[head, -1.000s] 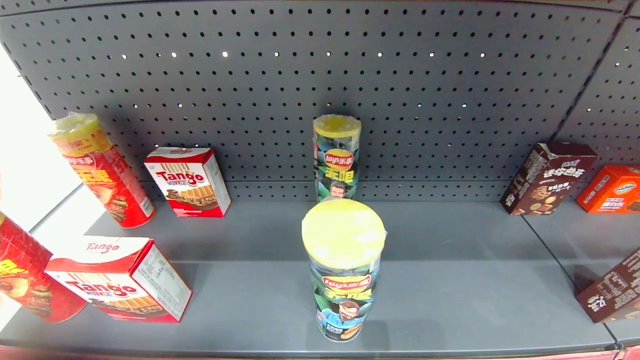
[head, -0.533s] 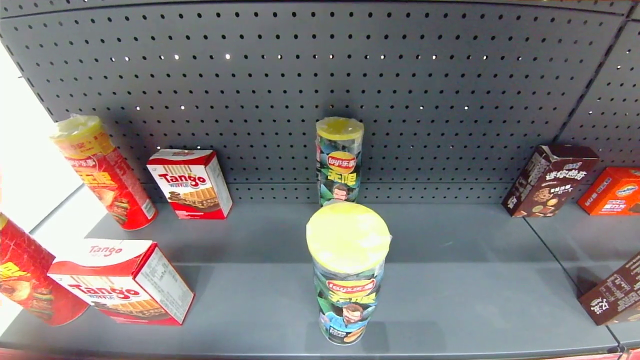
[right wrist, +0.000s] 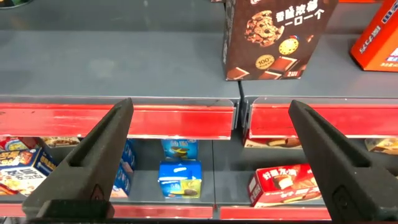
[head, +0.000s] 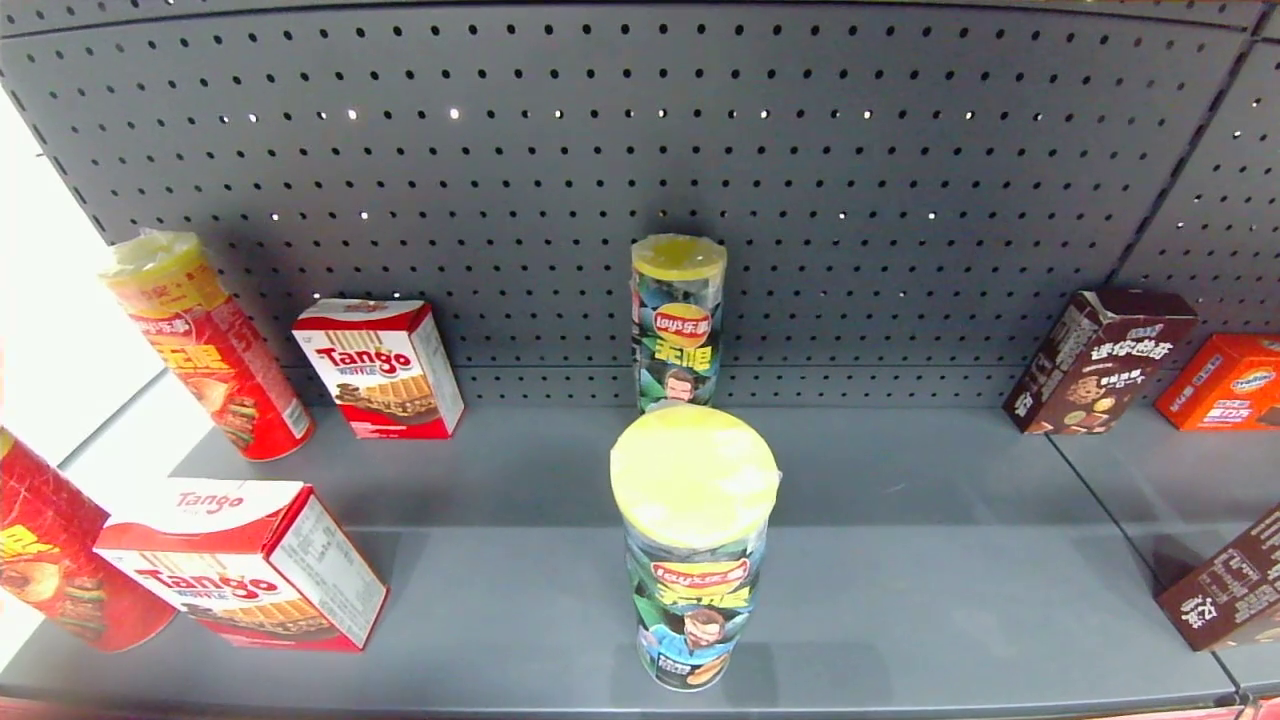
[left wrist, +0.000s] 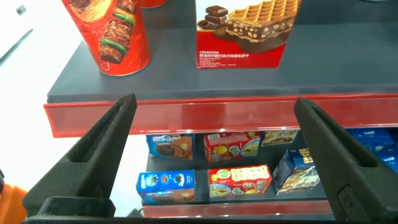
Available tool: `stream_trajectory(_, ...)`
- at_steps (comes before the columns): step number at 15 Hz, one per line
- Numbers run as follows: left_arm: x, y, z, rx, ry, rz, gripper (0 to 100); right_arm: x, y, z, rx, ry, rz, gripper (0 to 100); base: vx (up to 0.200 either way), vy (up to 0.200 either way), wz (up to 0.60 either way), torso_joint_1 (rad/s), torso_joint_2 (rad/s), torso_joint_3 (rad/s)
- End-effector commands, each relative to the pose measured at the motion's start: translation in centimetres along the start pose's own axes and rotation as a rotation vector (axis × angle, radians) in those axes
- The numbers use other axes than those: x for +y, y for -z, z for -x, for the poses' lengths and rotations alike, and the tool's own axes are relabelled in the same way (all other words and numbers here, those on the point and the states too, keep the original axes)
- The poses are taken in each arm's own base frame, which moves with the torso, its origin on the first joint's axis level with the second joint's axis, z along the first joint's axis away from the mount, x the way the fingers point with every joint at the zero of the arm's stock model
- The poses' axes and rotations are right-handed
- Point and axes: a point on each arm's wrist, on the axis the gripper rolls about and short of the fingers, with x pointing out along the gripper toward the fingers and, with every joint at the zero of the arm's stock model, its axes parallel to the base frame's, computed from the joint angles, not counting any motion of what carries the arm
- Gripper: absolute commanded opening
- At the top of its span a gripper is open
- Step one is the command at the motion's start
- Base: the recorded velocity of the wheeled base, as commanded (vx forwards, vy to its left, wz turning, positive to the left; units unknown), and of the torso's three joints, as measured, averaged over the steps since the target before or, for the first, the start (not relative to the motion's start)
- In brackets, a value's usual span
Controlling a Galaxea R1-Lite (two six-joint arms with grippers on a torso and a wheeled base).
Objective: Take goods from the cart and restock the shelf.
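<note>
Grey shelf (head: 900, 560) holds chip can (head: 693, 560); left gripper (left wrist: 214, 102), right gripper (right wrist: 211, 104) before front edge, wide-spread, empty.

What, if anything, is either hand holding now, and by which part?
Nothing is held. The left hand and the right hand are both open and empty, in front of the shelf.
</note>
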Motion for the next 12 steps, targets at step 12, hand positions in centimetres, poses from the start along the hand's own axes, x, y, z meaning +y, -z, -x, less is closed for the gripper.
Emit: stream_trajectory(12,0.0,0.0,0.0,0.0,0.001,-0.002,100,0.0,-0.01,-0.01,0.001,0.0,0.0,100,-0.017,0.0,0.0,0.001,0.0,0.001)
